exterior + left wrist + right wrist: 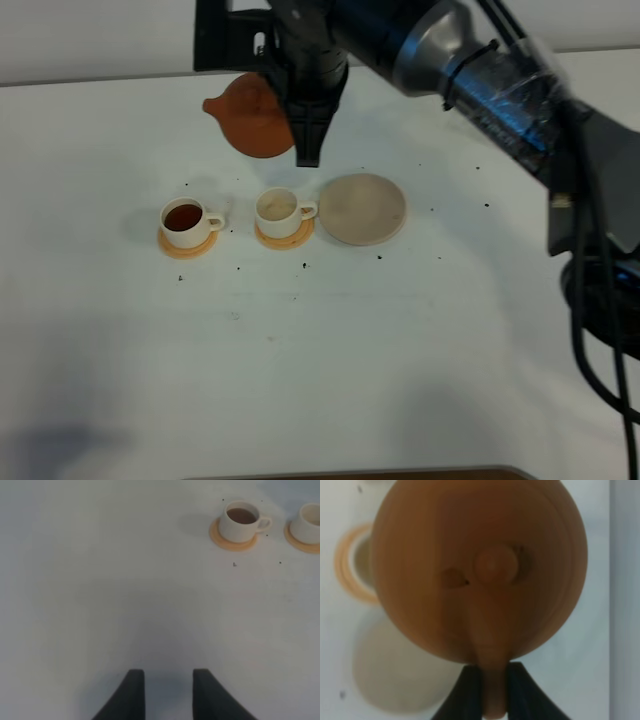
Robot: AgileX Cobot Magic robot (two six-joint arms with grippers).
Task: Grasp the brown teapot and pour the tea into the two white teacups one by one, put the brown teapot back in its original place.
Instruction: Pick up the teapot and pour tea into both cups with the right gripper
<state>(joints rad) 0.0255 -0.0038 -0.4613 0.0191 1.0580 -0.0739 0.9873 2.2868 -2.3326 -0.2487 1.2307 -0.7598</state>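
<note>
My right gripper is shut on the handle of the brown teapot and holds it in the air behind the cups, spout pointing left. In the right wrist view the teapot fills the frame, its handle pinched between the fingers. The left white teacup holds dark tea; it also shows in the left wrist view. The right teacup looks pale inside; its edge shows in the left wrist view. The beige saucer lies bare to the right of the cups. My left gripper is open over bare table.
Each cup stands on a small orange-tan coaster. Dark specks dot the white table. The right arm's black body and cables reach in from the right side.
</note>
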